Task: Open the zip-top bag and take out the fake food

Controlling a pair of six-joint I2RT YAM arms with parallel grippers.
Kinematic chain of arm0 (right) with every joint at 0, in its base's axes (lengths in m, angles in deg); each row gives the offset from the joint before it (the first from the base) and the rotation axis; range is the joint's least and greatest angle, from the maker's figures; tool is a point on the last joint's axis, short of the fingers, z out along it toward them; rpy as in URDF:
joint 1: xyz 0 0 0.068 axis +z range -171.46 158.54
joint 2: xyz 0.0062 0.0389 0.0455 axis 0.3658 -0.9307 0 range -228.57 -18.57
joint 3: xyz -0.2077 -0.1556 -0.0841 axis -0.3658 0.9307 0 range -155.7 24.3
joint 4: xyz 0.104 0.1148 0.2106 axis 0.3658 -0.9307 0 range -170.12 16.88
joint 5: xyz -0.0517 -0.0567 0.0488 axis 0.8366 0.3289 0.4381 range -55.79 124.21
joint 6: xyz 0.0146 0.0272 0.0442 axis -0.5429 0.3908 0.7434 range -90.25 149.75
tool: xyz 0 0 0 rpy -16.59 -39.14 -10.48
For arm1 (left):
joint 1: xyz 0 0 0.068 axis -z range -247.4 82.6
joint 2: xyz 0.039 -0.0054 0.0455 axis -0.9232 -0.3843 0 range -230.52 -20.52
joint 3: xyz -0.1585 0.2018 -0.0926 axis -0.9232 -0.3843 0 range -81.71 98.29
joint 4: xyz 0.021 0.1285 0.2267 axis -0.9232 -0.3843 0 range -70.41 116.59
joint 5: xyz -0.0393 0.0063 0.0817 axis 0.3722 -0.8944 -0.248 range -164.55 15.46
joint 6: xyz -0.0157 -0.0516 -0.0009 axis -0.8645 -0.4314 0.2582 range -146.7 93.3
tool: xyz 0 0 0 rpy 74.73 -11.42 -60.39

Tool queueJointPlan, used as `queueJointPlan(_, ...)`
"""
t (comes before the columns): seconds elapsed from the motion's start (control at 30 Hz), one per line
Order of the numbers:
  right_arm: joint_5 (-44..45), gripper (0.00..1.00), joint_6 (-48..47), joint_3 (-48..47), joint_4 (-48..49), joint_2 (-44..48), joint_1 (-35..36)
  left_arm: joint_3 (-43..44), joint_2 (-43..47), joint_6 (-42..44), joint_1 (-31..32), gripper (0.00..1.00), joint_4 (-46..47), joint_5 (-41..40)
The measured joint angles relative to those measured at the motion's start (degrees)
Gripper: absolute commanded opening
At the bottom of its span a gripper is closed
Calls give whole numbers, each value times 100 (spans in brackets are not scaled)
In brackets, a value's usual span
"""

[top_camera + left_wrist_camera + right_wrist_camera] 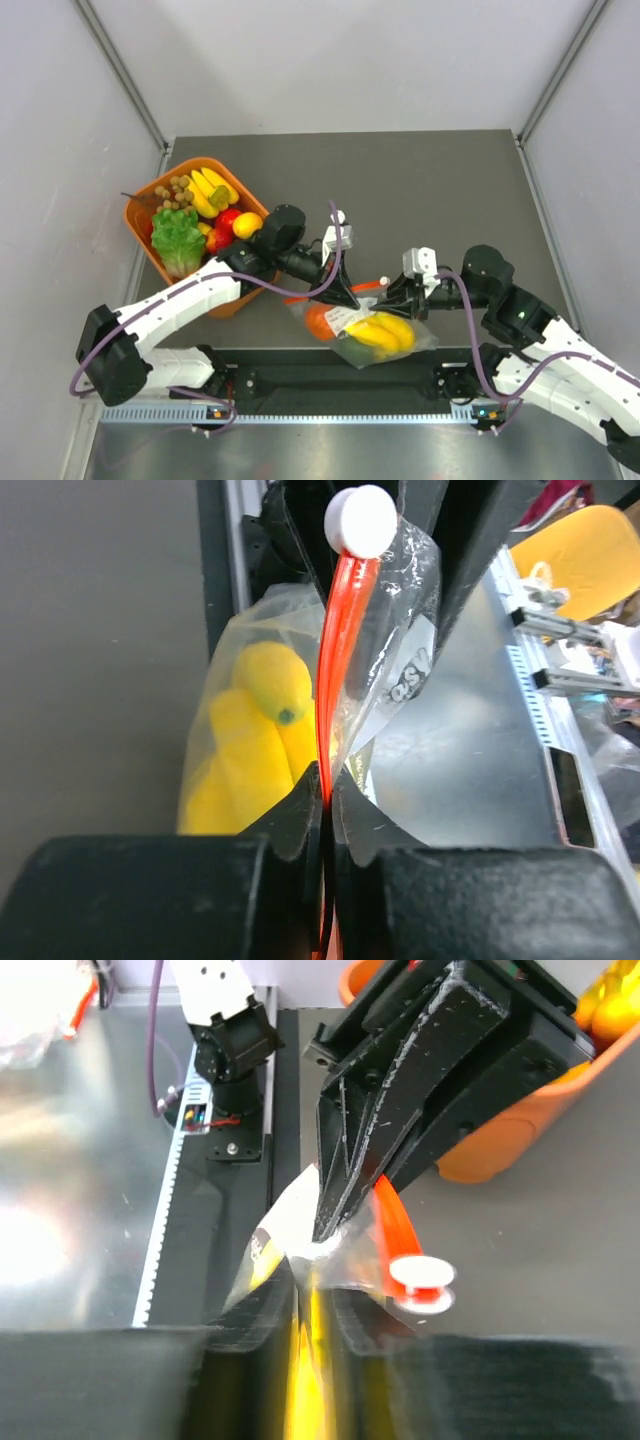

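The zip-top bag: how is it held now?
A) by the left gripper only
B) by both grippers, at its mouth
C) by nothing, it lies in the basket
B: the left gripper and the right gripper are both shut on the zip-top bag at its orange zip strip.

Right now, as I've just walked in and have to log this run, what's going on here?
Both arms hold the zip-top bag at the near edge of the table. The left gripper pinches its orange-red zip strip; the right gripper clamps the plastic beside it. The yellow bananas and an orange fruit are inside, not yet removed. The orange basket sits apart at far left.
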Motion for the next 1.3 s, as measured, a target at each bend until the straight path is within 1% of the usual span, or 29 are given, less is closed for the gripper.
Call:
queueJointPlan(0.03,63,33,46,0,7,11,-2,2,13,48,0,6,-35,-57)
queueJointPlan(0.07,133,51,92,0,7,33,-2,2,50,105,0,6,-83,-208)
queueJointPlan(0.1,247,60,164,0,-7,68,-2,-2,94,142,0,6,-129,-369)
queueJointPlan(0.13,380,66,225,0,-13,125,-2,-26,166,166,0,4,-131,-557)
queueJointPlan(0.17,555,75,289,2,-20,197,-2,-87,308,197,0,2,-90,-817)
queueJointPlan(0.2,706,79,345,15,4,273,-2,-190,507,229,0,1,-63,-1058)
queueJointPlan(0.27,1029,82,450,114,70,474,-2,-363,887,267,0,0,-2,-1379)
queueJointPlan(0.37,1397,84,573,282,221,730,-2,-483,1285,293,0,0,120,-1650)
queueJointPlan(0.53,1897,83,623,505,625,708,-2,-483,1239,343,0,0,269,-1742)
queueJointPlan(0.63,2011,82,632,560,960,555,-2,-483,1154,372,0,0,267,-1805)
queueJointPlan(0.73,2011,79,695,562,1373,376,-7,-492,1158,396,0,0,278,-1840)
queueJointPlan(0.8,1987,74,726,562,1652,221,-13,-492,1158,400,0,0,278,-1840)
queueJointPlan(0.83,1950,70,743,562,1792,109,-26,-492,1158,400,0,0,280,-1840)
queueJointPlan(0.87,1908,54,763,562,1904,9,-39,-492,1158,400,0,0,280,-1840)
queueJointPlan(0.93,1812,42,850,579,2159,-197,-48,-492,1158,402,0,0,280,-1847)
queueJointPlan(0.97,1744,28,918,623,2326,-315,-50,-492,1158,409,2,0,275,-1851)
queueJointPlan(1.0,1700,19,957,680,2463,-393,-50,-492,1158,422,4,2,275,-1867)
queueJointPlan(1.03,1650,8,1012,750,2597,-459,-50,-492,1156,428,9,9,269,-1886)
queueJointPlan(1.07,1606,0,1060,813,2699,-501,-55,-492,1156,433,13,24,260,-1910)
queueJointPlan(1.1,1576,0,1108,883,2806,-529,-61,-492,1158,466,22,46,245,-1950)
queueJointPlan(1.17,1539,0,1176,1008,2898,-533,-68,-487,1169,487,28,59,232,-1996)
queueJointPlan(1.23,1508,0,1193,1064,2929,-533,-72,-487,1231,509,28,70,197,-2127)
queueJointPlan(1.3,1462,0,1213,1093,2949,-529,-72,-481,1381,520,28,72,197,-2291)
